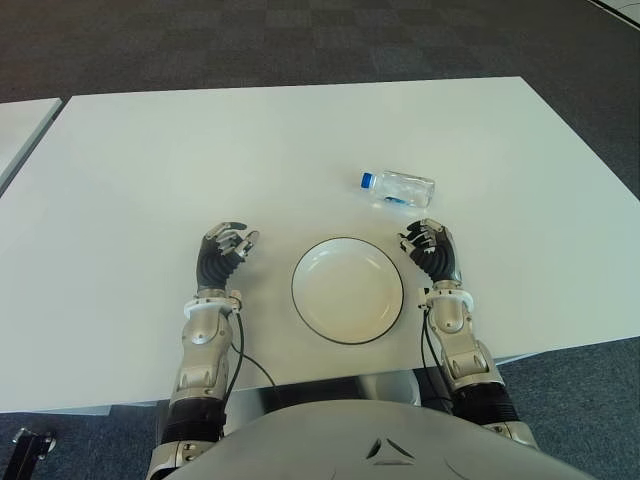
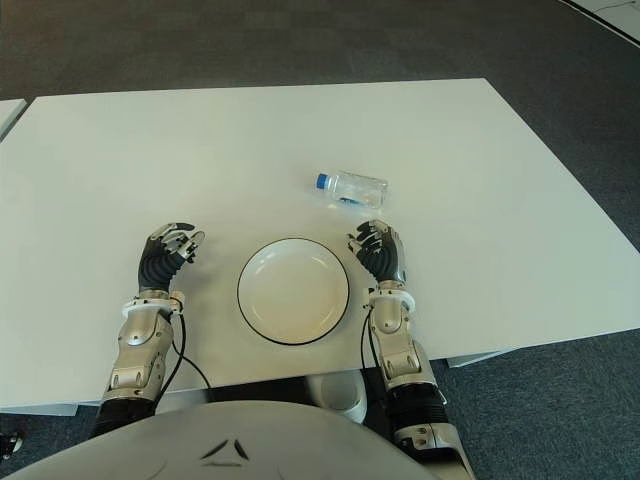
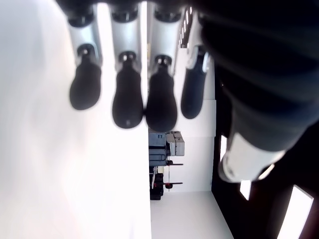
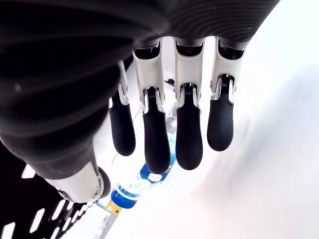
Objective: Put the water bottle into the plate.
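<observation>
A clear water bottle (image 1: 398, 187) with a blue cap lies on its side on the white table (image 1: 250, 150), just beyond the plate. The white plate (image 1: 347, 290) with a dark rim sits near the table's front edge, with nothing on it. My right hand (image 1: 431, 247) shows at the plate's right side, a short way in front of the bottle, fingers relaxed and holding nothing. In the right wrist view the bottle (image 4: 130, 191) lies past the fingertips (image 4: 188, 137). My left hand (image 1: 227, 245) shows to the left of the plate, fingers relaxed, holding nothing.
Another white table's corner (image 1: 20, 120) shows at the far left. Dark carpet (image 1: 300, 40) lies beyond the table. The table's front edge runs just behind both wrists.
</observation>
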Robot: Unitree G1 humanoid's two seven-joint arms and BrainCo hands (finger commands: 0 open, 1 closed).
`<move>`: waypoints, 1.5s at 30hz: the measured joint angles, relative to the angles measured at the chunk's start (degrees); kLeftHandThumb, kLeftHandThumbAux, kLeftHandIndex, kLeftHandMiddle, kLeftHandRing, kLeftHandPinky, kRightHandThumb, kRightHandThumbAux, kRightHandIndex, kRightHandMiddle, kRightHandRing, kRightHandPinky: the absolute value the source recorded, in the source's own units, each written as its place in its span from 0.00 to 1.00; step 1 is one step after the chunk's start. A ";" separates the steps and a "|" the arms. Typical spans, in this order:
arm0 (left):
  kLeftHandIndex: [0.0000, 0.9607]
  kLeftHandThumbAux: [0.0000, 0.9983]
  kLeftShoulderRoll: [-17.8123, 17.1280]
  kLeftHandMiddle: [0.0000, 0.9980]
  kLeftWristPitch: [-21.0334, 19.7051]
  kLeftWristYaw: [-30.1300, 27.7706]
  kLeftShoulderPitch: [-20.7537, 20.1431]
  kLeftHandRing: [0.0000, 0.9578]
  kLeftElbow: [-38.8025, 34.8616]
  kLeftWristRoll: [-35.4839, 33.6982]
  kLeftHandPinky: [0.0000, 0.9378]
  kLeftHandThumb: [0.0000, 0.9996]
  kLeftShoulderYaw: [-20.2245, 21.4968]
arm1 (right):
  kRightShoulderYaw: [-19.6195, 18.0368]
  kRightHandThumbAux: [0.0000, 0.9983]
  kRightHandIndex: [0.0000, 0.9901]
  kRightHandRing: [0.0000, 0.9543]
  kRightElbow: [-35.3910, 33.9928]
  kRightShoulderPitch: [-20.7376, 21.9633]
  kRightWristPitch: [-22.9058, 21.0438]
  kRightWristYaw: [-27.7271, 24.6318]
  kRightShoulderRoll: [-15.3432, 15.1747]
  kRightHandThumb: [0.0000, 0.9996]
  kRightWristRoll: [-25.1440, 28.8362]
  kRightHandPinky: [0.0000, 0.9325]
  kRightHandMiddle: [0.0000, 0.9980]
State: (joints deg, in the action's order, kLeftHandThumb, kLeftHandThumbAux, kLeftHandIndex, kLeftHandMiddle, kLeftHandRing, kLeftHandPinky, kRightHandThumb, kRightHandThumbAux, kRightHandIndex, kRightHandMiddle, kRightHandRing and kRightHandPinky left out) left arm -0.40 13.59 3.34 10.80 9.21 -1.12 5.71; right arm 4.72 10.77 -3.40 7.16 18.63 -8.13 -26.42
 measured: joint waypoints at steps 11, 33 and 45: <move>0.45 0.72 0.01 0.72 0.05 0.01 0.00 0.74 0.07 0.04 0.74 0.71 0.03 | 2.17 0.74 0.42 0.61 -1.24 4.69 -3.73 0.70 -2.56 0.70 -6.08 0.64 0.57; 0.45 0.72 0.02 0.72 0.15 0.01 0.00 0.74 0.08 0.73 0.73 0.71 0.02 | 5.88 0.72 0.08 0.05 0.41 15.55 -8.60 -0.05 -7.70 0.43 -14.66 0.06 0.05; 0.45 0.72 0.06 0.72 0.15 0.02 0.00 0.73 0.08 0.74 0.73 0.71 0.08 | 10.05 0.38 0.00 0.00 6.95 24.55 -13.80 -4.98 -11.77 0.57 -19.20 0.00 0.00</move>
State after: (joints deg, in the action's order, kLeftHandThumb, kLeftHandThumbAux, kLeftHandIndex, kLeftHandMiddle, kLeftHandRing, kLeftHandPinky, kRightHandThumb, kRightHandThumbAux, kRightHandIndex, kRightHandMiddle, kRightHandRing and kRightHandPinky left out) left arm -0.34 13.74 3.37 10.81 9.28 -0.38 5.79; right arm 14.77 17.72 21.15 -6.64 13.65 -19.90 -45.63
